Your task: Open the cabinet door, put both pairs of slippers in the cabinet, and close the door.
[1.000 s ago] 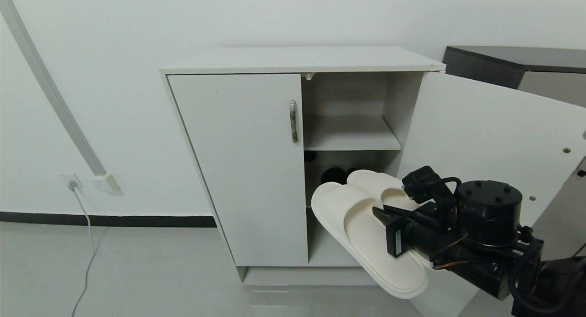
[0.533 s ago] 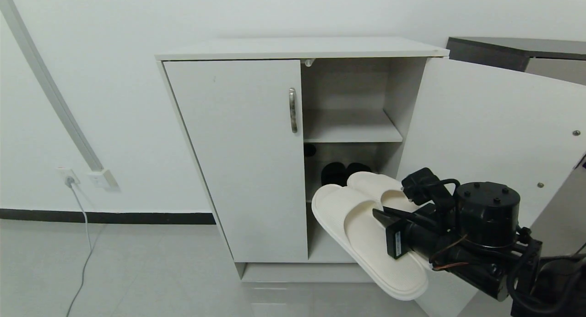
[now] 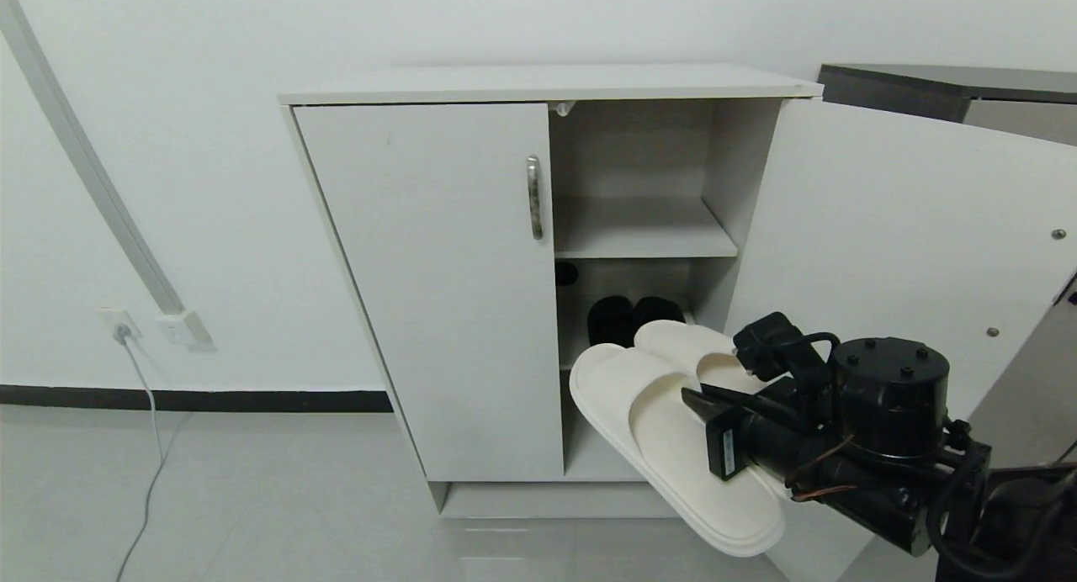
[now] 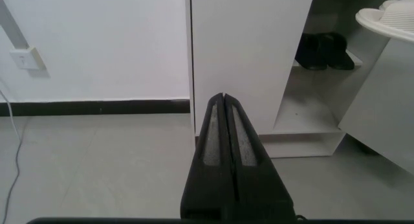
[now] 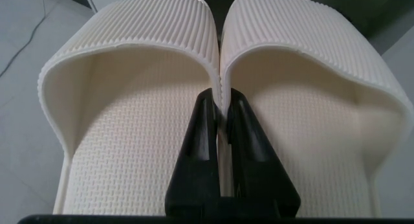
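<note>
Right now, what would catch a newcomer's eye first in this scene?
A pair of cream slippers, pinched together by the right claw, hangs before the open half of the white cabinet. Its right door is swung wide, and black slippers sit inside, about halfway down.

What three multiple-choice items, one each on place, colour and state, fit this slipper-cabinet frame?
1. Where do the black slippers lie? A floor; B shelf inside the cabinet; C cabinet top.
2. What colour are the held slippers in the right gripper? A white; B black; C red.
3. How stands the right door? A shut; B open; C removed.
Answers: B, they sit on a shelf past the open door; A, the gripped pair is white; B, it is swung wide.
</note>
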Available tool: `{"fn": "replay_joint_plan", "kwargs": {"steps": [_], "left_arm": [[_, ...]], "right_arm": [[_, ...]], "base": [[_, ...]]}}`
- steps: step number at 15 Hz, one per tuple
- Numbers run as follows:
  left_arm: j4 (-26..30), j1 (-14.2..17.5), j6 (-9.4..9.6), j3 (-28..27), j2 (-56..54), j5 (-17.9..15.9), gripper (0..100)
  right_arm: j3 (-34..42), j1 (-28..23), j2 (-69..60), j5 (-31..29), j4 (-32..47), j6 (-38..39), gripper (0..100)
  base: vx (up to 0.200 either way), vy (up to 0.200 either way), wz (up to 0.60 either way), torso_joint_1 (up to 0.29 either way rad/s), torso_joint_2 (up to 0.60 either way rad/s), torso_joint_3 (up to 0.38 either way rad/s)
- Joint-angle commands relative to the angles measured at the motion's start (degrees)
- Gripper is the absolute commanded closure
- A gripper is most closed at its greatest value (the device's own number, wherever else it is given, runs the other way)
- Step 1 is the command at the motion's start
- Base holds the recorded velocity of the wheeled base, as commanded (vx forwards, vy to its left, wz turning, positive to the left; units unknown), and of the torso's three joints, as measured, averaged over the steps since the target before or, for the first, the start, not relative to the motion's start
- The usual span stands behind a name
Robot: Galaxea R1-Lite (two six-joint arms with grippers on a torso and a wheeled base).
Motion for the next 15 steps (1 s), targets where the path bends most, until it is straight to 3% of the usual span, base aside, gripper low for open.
{"fn": "replay_joint_plan", "kwargs": {"steps": [1, 5, 6, 8, 12, 15], "left_arm": [[0.1, 0.0, -0.04, 0.0, 0.1, 0.0, 100], [0.1, 0.0, 0.05, 0.0, 0.1, 0.0, 100], [0.1, 0.0, 0.05, 0.0, 0.1, 0.0, 100], [0.1, 0.0, 0.14, 0.0, 0.1, -0.1, 100], [0.1, 0.0, 0.23, 0.0, 0.1, -0.1, 100], [0.1, 0.0, 0.23, 0.0, 0.1, -0.1, 100]], "right_arm": [[0.1, 1.0, 1.0, 0.1, -0.1, 0.0, 100], [-0.5, 3.3, 5.8, -0.9, -5.4, 0.0, 100], [-2.4, 4.5, 8.2, -5.9, -8.2, 0.0, 100], [-8.8, 7.1, 11.9, -17.2, -5.2, 2.8, 100], [-23.7, 9.6, 10.0, -29.8, 18.1, 9.9, 100], [-36.3, 10.4, 7.2, -34.9, 37.7, 15.2, 100]], "base": [[0.000, 0.000, 0.00, 0.000, 0.00, 0.000], [0.000, 0.000, 0.00, 0.000, 0.00, 0.000], [0.000, 0.000, 0.00, 0.000, 0.00, 0.000], [0.000, 0.000, 0.00, 0.000, 0.00, 0.000], [0.000, 0.000, 0.00, 0.000, 0.00, 0.000], [0.000, 0.000, 0.00, 0.000, 0.00, 0.000]]}}
